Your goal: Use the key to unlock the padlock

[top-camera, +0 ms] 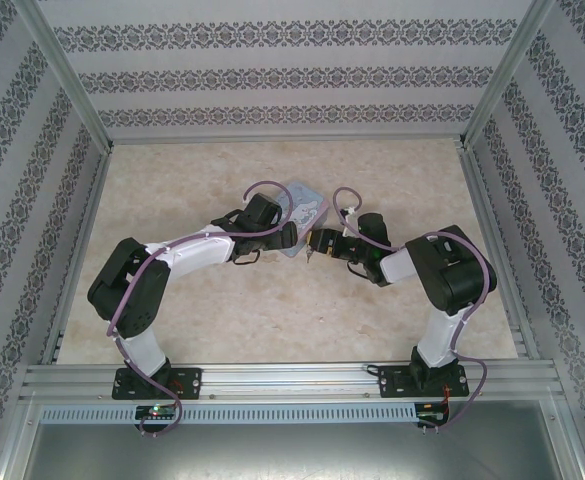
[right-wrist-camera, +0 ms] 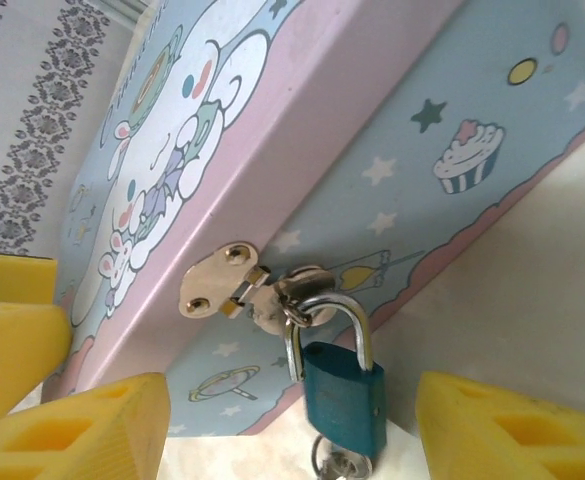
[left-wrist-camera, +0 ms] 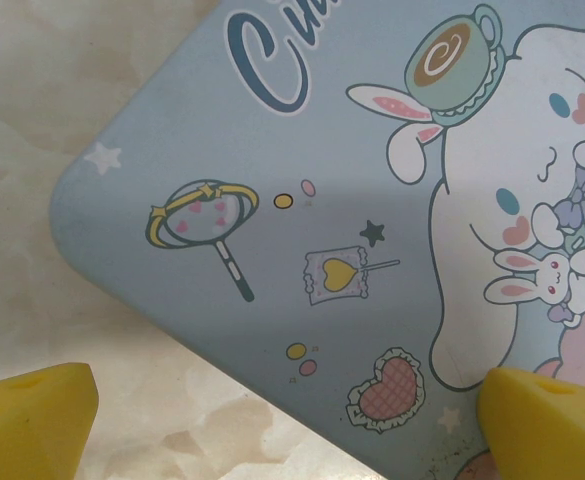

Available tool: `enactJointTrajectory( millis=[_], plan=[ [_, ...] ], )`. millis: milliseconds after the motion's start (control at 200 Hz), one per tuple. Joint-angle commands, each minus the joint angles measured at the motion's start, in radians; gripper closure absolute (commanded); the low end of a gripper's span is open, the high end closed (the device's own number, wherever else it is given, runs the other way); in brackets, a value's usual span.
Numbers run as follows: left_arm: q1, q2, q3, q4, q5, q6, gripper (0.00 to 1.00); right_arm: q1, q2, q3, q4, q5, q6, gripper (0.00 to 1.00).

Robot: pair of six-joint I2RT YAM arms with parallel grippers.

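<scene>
Hanging from tin's (right-wrist-camera: 472, 110) hasp (right-wrist-camera: 220, 282), padlock (right-wrist-camera: 344, 397) holds key (right-wrist-camera: 338, 463)

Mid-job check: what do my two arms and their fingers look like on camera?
The left arm and right arm both have white link shells, black joint housings and black bases. A mauve cable loops along each. The left fingers and right fingers are bright yellow wedge-shaped blocks with hollow pockets.

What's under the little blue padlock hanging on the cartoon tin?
Silvery metal, apparently a key on a ring, pokes from under the small blue padlock; its tip is hidden inside the lock body.
</scene>
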Motion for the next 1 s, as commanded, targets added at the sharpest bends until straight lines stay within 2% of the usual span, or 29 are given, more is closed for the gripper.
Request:
enactJointTrajectory(
  millis=[0, 225, 385, 724, 994],
  plan=[
    [-0.014, 0.07, -0.041, -0.163, -0.007, 0.02, 0.02, -0.03, 0.043, -0.046, -0.16, 0.104, -0.041, 0.33],
    [-0.014, 0.07, -0.042, -0.165, -0.01, 0.019, 0.02, -0.003, 0.107, 0.019, -0.166, 0.006, -0.05, 0.34],
    [-0.014, 0.07, -0.039, -0.165, -0.008, 0.017, 0.02, 0.02, 0.133, 0.039, -0.17, -0.019, -0.057, 0.36],
    [-0.013, 0.072, -0.041, -0.162, -0.007, 0.017, 0.02, 0.034, 0.124, 0.02, -0.153, -0.082, -0.068, 0.5],
    [-0.014, 0.07, -0.042, -0.159, -0.005, 0.019, 0.02, 0.036, 0.112, -0.004, -0.147, -0.078, -0.074, 0.59]
  ],
)
